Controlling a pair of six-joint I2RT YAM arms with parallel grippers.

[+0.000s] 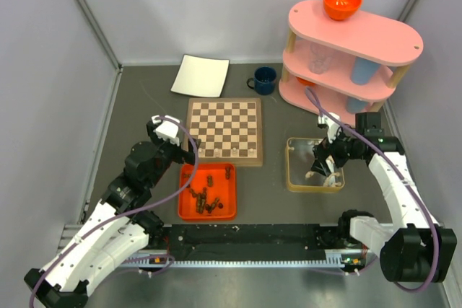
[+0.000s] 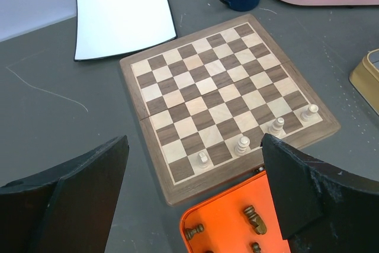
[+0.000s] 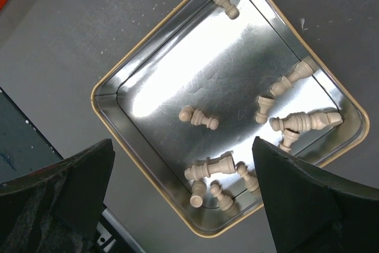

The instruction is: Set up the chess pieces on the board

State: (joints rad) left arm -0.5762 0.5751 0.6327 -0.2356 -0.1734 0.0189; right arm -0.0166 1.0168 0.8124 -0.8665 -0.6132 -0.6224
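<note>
The chessboard (image 1: 224,131) lies mid-table; in the left wrist view (image 2: 195,75) several pale pieces (image 2: 242,144) stand along its near row. Dark pieces (image 1: 207,196) lie in an orange tray (image 1: 186,210), also seen in the left wrist view (image 2: 253,218). Pale pieces (image 3: 199,118) lie scattered in a metal tray (image 3: 118,128), which the top view shows at the right (image 1: 292,182). My left gripper (image 2: 195,205) is open and empty above the orange tray's far-left corner. My right gripper (image 3: 183,197) is open and empty above the metal tray.
A white sheet (image 1: 201,76) and a dark blue mug (image 1: 264,80) lie behind the board. A pink three-tier shelf (image 1: 354,48) with an orange bowl (image 1: 341,2) stands at the back right. Grey walls enclose the table.
</note>
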